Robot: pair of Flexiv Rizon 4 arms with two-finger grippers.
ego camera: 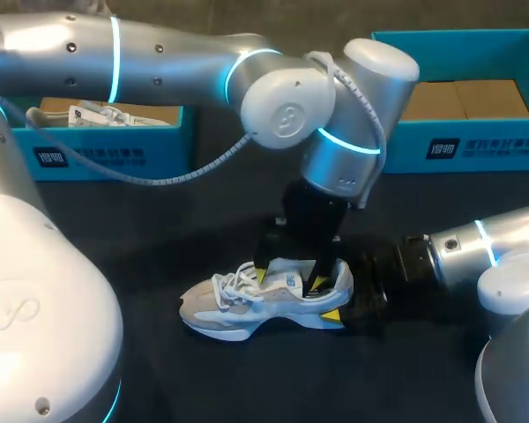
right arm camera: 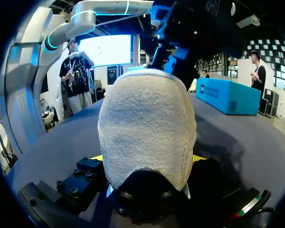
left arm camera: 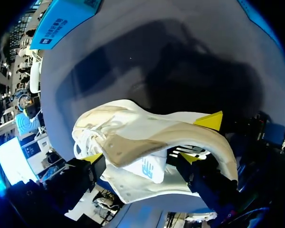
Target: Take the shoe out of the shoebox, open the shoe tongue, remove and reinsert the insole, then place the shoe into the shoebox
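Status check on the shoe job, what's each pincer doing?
Right pincer shut on shoe heel. Left pincer over shoe opening, open. Shoe upright on table. Nothing in the way.

Print on left shoebox (ego camera: 150, 145), right shoebox (ego camera: 476, 145), logo on shoe (ego camera: 220, 308)

In the right wrist view, the heel of the shoe (right arm camera: 147, 142), clamped in the right gripper (right arm camera: 147, 159), conceals the toe and most of both fingers (right arm camera: 98, 157). In the head view, the left gripper (ego camera: 290, 278) covers the shoe opening. The left arm (ego camera: 159, 53) hides part of the far left shoebox (ego camera: 97, 154). The far right shoebox (ego camera: 476, 145) is cut off.
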